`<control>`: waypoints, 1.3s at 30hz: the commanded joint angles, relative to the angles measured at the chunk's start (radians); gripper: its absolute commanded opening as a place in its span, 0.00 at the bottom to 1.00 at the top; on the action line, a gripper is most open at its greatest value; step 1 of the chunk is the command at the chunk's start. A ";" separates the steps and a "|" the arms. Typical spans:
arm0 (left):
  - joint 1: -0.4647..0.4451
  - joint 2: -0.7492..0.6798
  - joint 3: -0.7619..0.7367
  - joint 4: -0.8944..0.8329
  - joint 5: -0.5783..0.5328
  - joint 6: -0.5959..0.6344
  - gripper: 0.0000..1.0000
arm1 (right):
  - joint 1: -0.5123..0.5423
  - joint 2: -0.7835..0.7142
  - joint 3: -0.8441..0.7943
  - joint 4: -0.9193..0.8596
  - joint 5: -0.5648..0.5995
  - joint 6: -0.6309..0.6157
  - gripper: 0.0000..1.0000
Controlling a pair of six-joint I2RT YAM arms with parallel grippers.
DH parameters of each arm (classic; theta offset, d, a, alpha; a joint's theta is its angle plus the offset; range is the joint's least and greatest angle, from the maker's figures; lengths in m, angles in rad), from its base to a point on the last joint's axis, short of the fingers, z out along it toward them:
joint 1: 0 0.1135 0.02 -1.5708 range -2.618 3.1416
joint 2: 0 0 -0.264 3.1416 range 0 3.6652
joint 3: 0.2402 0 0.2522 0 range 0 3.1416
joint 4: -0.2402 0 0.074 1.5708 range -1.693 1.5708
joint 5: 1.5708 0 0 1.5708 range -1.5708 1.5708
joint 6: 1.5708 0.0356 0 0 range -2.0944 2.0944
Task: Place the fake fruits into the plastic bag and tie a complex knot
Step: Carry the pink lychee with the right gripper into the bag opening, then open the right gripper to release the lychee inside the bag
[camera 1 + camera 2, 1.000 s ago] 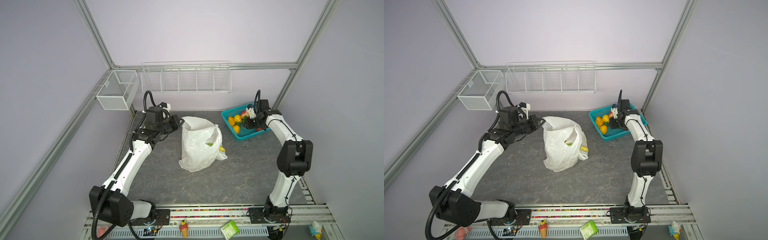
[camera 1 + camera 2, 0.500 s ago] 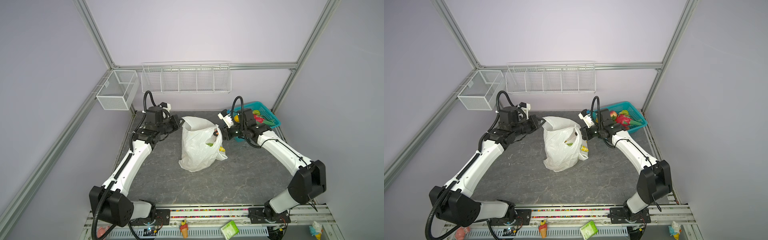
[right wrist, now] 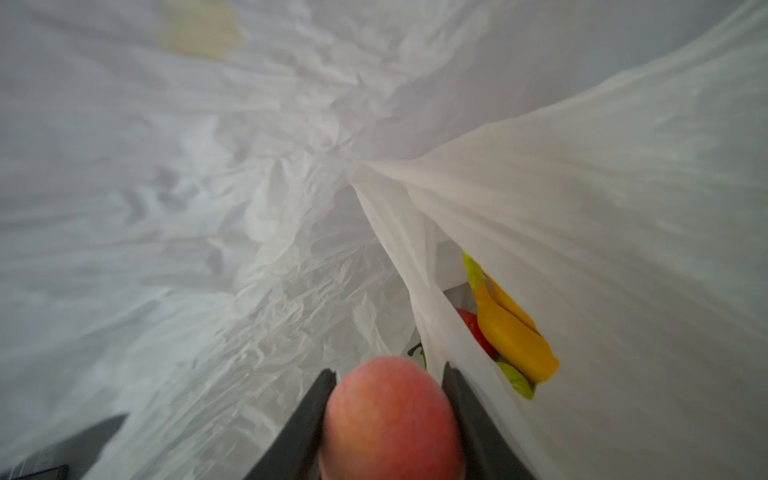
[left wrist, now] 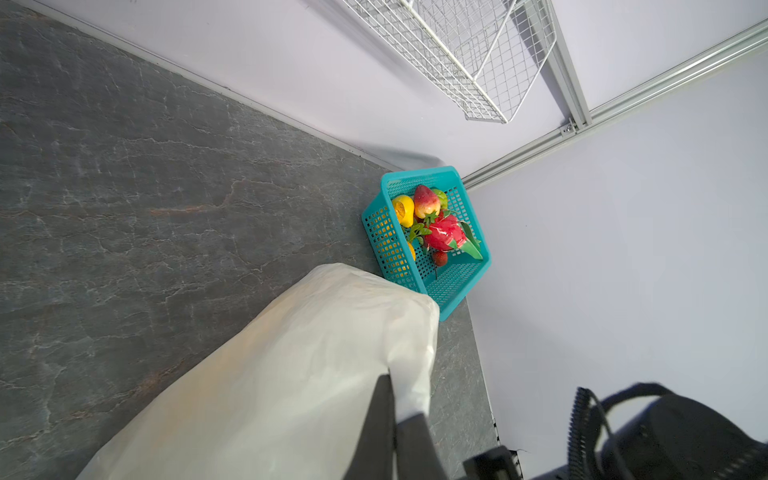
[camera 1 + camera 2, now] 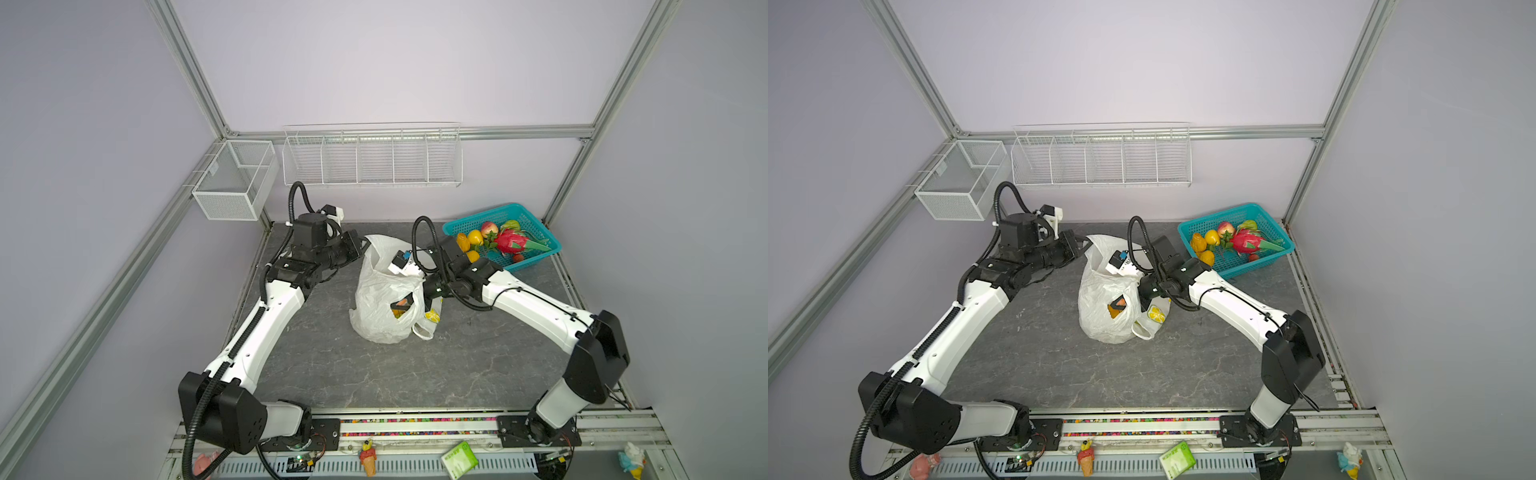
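R gripper (image 3: 388, 374) clamps red-yellow plastic peach (image 3: 390, 419) inside mouth of thin white crinkly plastic bag (image 5: 376, 309); bag interior lies straight ahead. L gripper (image 5: 360, 249), closed, pinches bag rim.

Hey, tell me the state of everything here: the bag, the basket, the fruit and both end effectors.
Bag: standing, mouth open, untied, bananas inside.
Left end effector: shut on the bag's rim.
Right end effector: inside the bag, shut on a peach.
Basket: holds fruit.
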 commanded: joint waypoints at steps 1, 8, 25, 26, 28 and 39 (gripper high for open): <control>-0.005 -0.009 0.002 0.013 0.007 -0.002 0.00 | 0.020 0.047 0.019 -0.045 0.085 -0.063 0.44; -0.005 -0.006 0.004 0.007 0.004 0.002 0.00 | 0.067 0.044 0.002 -0.025 0.257 -0.073 0.44; -0.005 -0.015 0.007 0.004 0.000 0.000 0.00 | 0.077 0.133 -0.043 0.085 0.174 -0.022 0.47; -0.005 -0.015 0.007 0.004 -0.001 0.001 0.00 | 0.077 0.138 -0.046 0.088 0.183 -0.017 0.47; -0.005 -0.015 0.006 0.004 -0.002 0.001 0.00 | 0.078 0.143 -0.053 0.096 0.191 -0.008 0.49; -0.005 -0.015 0.003 0.002 -0.010 0.007 0.00 | 0.068 0.089 -0.102 0.134 0.143 0.022 0.72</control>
